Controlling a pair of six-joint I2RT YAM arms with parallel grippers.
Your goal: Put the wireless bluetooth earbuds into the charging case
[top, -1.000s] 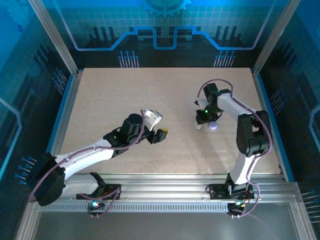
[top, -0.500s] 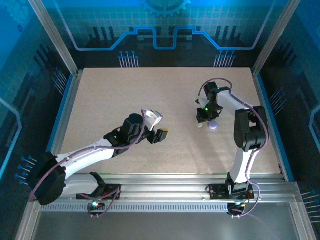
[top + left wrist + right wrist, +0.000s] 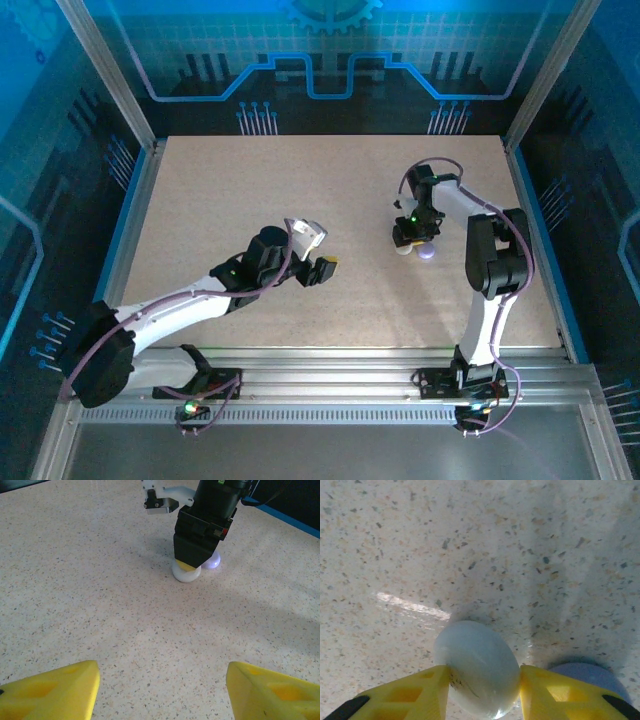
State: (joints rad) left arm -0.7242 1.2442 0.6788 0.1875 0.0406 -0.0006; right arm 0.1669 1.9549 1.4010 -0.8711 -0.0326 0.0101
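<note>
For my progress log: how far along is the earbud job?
Done: nothing I can confirm. In hand: the right pincer brackets the white case on the table, grip unclear; a lavender piece, maybe an earbud, lies beside it. The left pincer hangs open, empty. Left: the insertion itself.

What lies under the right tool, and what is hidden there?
A white round charging case sits on the table between the right tool's yellow fingers. A lavender piece lies beside it, partly covered by one finger. The case's inside is hidden.
</note>
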